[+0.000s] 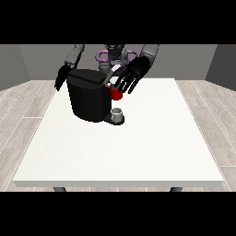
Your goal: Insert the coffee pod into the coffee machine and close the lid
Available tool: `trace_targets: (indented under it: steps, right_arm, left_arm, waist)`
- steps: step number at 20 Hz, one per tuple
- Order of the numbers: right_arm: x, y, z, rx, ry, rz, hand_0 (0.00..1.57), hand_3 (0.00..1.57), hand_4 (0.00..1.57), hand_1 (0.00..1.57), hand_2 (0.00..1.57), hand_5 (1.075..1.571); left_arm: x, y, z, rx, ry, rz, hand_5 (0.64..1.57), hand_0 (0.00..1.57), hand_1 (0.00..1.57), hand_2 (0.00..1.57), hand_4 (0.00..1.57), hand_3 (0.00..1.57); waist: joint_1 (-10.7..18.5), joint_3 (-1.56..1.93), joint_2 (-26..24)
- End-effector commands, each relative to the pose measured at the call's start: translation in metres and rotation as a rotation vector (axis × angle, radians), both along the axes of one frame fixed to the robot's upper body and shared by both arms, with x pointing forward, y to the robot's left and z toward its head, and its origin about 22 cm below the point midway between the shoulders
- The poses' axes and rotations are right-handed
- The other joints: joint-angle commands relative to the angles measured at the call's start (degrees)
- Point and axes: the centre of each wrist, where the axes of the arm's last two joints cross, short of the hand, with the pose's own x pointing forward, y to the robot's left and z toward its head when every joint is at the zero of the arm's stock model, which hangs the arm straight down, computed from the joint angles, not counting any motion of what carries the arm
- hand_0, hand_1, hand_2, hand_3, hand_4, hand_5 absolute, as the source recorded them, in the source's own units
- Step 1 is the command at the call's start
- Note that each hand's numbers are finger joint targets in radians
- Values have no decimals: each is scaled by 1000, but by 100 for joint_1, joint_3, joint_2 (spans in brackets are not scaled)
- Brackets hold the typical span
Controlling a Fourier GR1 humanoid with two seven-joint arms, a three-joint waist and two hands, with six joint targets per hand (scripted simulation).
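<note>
In the front view, the black coffee machine (88, 97) is standing on the white table (138, 152). The hand at the view's right (133, 73) is hovering just above and beside the machine's top edge, its fingers spreading straight downward, holding nothing. A red thing at the machine (116, 93) is showing below that hand. A grey cup is sitting on the machine's base tray. The hand at the view's left (61, 78) is hanging behind the machine's other side; I cannot tell how its fingers lie.

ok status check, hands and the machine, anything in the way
Hand at view's right open, fingers spread above red thing at the machine. Hand at view's left behind coffee machine. Pod is the red thing.
</note>
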Motion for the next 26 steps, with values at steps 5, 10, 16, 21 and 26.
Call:
trace_targets:
  steps: [5, 10, 16, 21, 26]
  right_arm:
    - [-31, -29, -62, 29, 164, -106, 0, 0, 0, 0, 0, 1571]
    - [-47, -40, -76, 52, 178, -113, 0, 0, 0, 0, 0, 1571]
    - [-55, -42, -74, 130, 168, -65, 0, 0, 0, 0, 0, 1571]
    - [-49, -63, -56, 79, 166, -7, 0, 0, 0, 0, 0, 1571]
    - [-43, -41, -38, 28, 115, 88, 0, 0, 251, 0, 0, 1571]
  left_arm:
    - [-3, -29, -100, -47, 232, -78, 1571, 0, 0, 85, 0, 0]
    - [-11, -40, -158, -578, 280, -127, 1571, 0, 0, 0, 198, 0]
    - [-60, -57, -280, -1024, 514, -63, 1571, 0, 0, 0, 69, 0]
    - [-93, -49, -324, -1077, 635, -28, 1571, 0, 0, 0, 393, 0]
    - [-101, -43, -324, -1080, 621, 1, 1571, 0, 0, 0, 386, 0]
  waist:
    - [825, -5, -1211]
    - [1121, -21, -1713]
    - [1760, -17, -2847]
    - [2308, -7, -3332]
    - [2263, -7, -3232]
